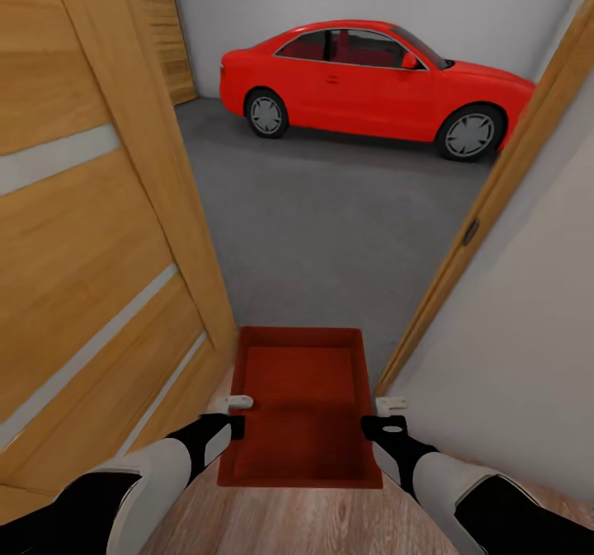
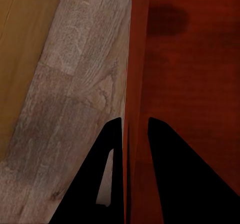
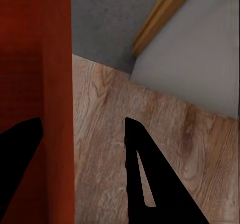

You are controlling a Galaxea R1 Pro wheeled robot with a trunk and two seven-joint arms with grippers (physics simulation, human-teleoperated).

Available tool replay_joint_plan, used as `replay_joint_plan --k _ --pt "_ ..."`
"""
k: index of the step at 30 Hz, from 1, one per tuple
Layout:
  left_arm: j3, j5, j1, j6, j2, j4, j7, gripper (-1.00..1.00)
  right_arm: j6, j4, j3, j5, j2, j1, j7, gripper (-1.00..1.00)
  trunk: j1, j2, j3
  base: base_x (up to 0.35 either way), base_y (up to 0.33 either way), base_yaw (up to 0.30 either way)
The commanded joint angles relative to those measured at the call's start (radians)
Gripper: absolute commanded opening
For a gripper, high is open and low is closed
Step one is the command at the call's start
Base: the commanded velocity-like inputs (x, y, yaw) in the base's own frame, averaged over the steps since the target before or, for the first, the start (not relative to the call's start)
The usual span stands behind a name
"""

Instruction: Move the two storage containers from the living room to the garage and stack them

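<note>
The left claw (image 1: 239, 415) pinches one wall and the right claw (image 1: 381, 416) stands open around the other wall of the orange-red bin (image 1: 301, 406), its underside hidden, with the open wooden door (image 1: 91, 233) beside the left claw and a red car (image 1: 371, 85) far ahead

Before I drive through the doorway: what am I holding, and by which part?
One orange-red rectangular plastic bin, held by one long side wall: left claw pinches that wall, right claw stands open around the other.
</note>
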Motion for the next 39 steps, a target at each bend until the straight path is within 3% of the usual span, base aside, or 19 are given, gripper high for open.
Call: replay_joint_plan --k 1,8,21,30,39 --pt "-0.007 -0.002 0.0 0.006 0.0 -0.002 0.007 -1.0 -0.005 0.002 0.007 -0.012 0.0 -0.001 -0.004 -1.0 0.0 -0.001 -0.001 0.001 0.001 -0.236" --pt "-0.007 -0.002 0.0 0.006 0.0 -0.002 0.007 -1.0 -0.003 0.002 0.006 -0.013 -0.003 -0.001 -0.002 -1.0 0.0 -0.001 -0.001 0.0 0.0 -0.211" --pt "-0.007 -0.002 0.0 0.006 0.0 -0.002 0.007 -1.0 -0.003 0.002 0.006 -0.014 -0.005 -0.001 0.0 -1.0 0.0 -0.001 -0.001 0.0 0.001 -0.01" --pt "-0.007 -0.003 0.0 0.006 0.0 -0.002 0.007 -1.0 -0.003 0.0 0.006 -0.014 -0.005 -0.001 -0.002 -1.0 0.0 -0.001 -0.001 0.129 0.205 -0.005" --pt "-0.007 -0.002 0.0 0.006 0.0 -0.002 0.007 -1.0 -0.006 0.0 0.006 -0.014 0.003 -0.001 -0.032 -1.0 0.0 -0.001 0.002 0.016 0.02 -0.222"
